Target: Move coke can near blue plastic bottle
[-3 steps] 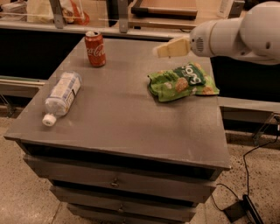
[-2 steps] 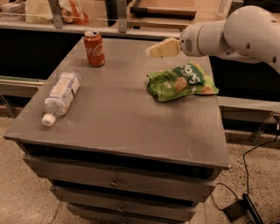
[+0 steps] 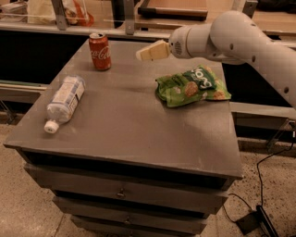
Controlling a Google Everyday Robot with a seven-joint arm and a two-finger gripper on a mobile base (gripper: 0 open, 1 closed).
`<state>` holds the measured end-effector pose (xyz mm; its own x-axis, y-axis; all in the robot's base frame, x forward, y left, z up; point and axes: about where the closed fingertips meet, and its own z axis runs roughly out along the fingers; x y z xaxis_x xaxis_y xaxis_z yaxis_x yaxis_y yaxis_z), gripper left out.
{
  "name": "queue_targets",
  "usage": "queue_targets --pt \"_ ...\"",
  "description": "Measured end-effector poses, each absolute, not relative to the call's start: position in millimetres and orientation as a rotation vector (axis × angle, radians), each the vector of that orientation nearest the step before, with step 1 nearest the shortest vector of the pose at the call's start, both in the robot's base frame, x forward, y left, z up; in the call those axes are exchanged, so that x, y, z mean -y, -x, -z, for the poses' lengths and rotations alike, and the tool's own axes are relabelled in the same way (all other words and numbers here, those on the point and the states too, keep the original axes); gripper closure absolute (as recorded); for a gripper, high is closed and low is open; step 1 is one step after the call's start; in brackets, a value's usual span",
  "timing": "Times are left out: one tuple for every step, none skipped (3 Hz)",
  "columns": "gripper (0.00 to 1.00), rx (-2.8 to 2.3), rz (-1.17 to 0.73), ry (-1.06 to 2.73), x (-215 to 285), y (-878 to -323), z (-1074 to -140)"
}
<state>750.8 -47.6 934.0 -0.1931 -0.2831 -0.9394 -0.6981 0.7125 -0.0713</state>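
the gripper (image 3: 147,52) hangs over the back of the grey table (image 3: 125,134), just right of the coke can (image 3: 100,51), with open space between the two. it shows as one pale cream wedge pointing left at the can, so whether it is spread or pressed together cannot be told. the white arm (image 3: 231,34) behind it comes in from the right, and its far end is cut off by the frame edge.

the coke can stands upright at the back left of the tabletop, white script facing the camera, silver top showing. the blue plastic bottle (image 3: 64,99) lies on its side near the left edge, white cap toward the front left corner, well apart from the can. its pale label is too washed out to read.

a crumpled green snack bag (image 3: 192,85) lies right of centre, below the arm, its white lettering only partly legible. under the tabletop sit drawers (image 3: 122,194), the lowest cut off at the bottom. a black cable (image 3: 259,166) trails over the speckled floor at right. behind the table, an orange thing (image 3: 79,14) on a counter is cropped at the top and too dim to name.
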Motion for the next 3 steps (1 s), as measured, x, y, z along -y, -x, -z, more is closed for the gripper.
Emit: queue_targets --pt "0.0 -1.753 -0.497 0.789 24 -764 -928" --pt "0.0 -1.74 -0.591 0.809 -24 -786 -918" --pt "0.0 -1.733 -0.635 0.822 -54 -796 -914"
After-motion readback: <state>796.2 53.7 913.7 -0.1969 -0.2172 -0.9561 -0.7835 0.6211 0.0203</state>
